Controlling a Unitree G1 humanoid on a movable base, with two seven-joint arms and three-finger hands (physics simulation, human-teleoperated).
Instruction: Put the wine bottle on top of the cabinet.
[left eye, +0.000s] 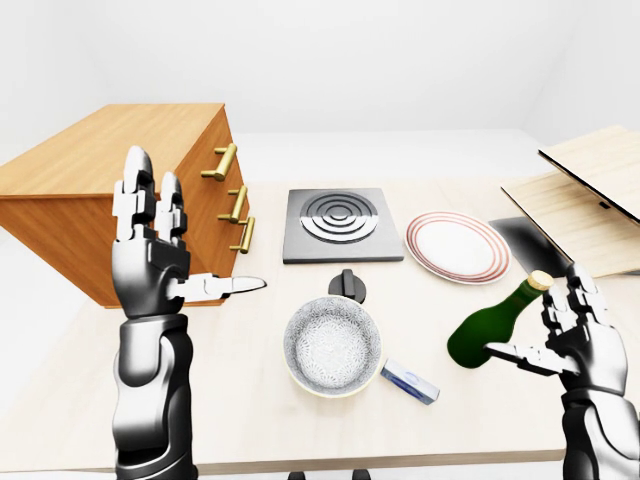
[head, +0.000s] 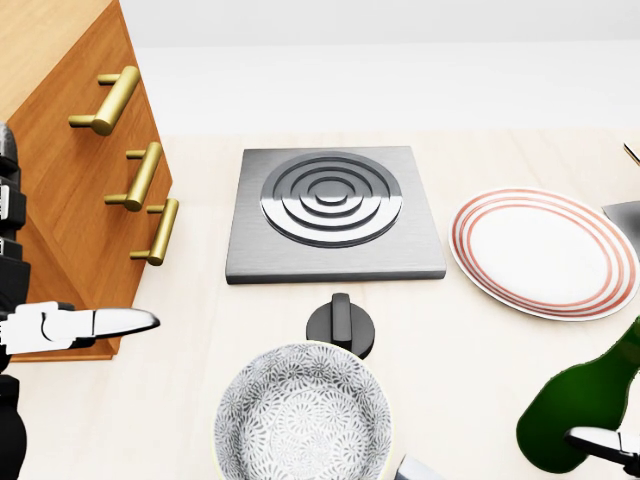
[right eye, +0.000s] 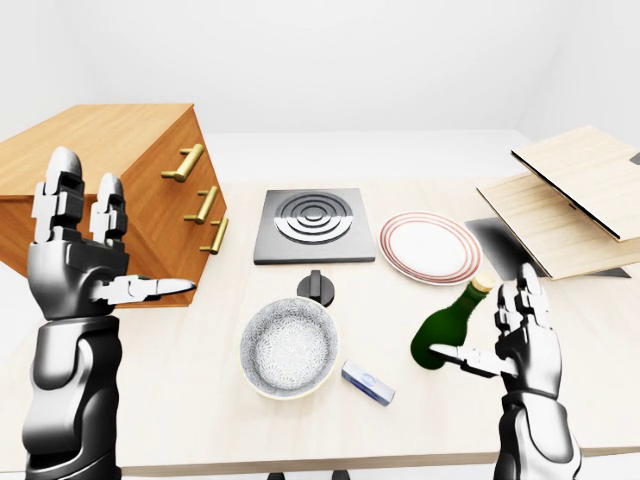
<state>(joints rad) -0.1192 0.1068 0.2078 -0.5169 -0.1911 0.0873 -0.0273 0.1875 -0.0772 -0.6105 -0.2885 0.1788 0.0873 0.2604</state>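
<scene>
my right hand (right eye: 525, 335), fingers spread, stands beside the upright wine bottle (right eye: 450, 328); my left hand (left eye: 150, 250), fingers spread, rises near the cabinet (left eye: 110, 190).

Stove plate (head: 333, 208) beside striped plate (head: 545, 250)

Bright, even, diffuse light fills all three views, and the white surroundings wash out almost to blankness. Shadows are soft and faint: a pale grey patch lies under the cabinet (left eye: 120, 190), and a thin one under the bowl (left eye: 332, 346). The metal hands (right eye: 85, 265) and the green bottle (left eye: 497, 323) carry small white highlights. Everything is sharp from edge to edge, with no blur, grain or visible bending of straight lines.
</scene>
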